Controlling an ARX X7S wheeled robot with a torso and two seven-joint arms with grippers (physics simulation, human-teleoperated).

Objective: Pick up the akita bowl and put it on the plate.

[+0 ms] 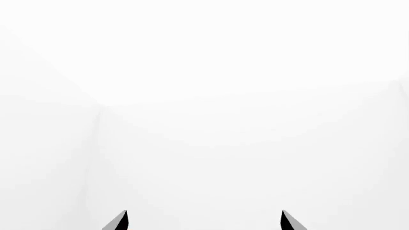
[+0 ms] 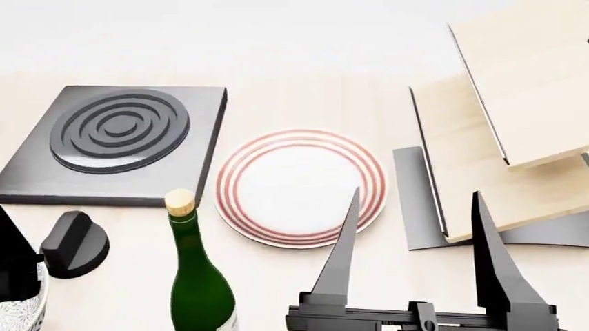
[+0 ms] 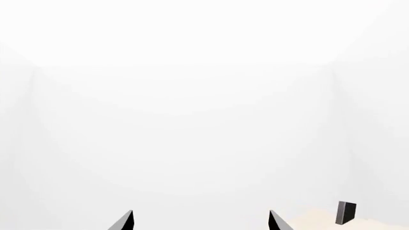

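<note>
On the wooden table (image 2: pixel 304 289), the plate (image 2: pixel 299 186) lies flat in the middle, just past the right gripper (image 2: pixel 414 227), whose two fingers stand wide apart with nothing between them. Only a sliver of the akita bowl (image 2: pixel 23 310) peeks in at the near left corner, so the left gripper (image 1: pixel 203 220), also spread wide, looks nearer to it.

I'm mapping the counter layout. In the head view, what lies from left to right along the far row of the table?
Dark square burner → red-ringed plate → grey mat → light wooden boards.
</note>
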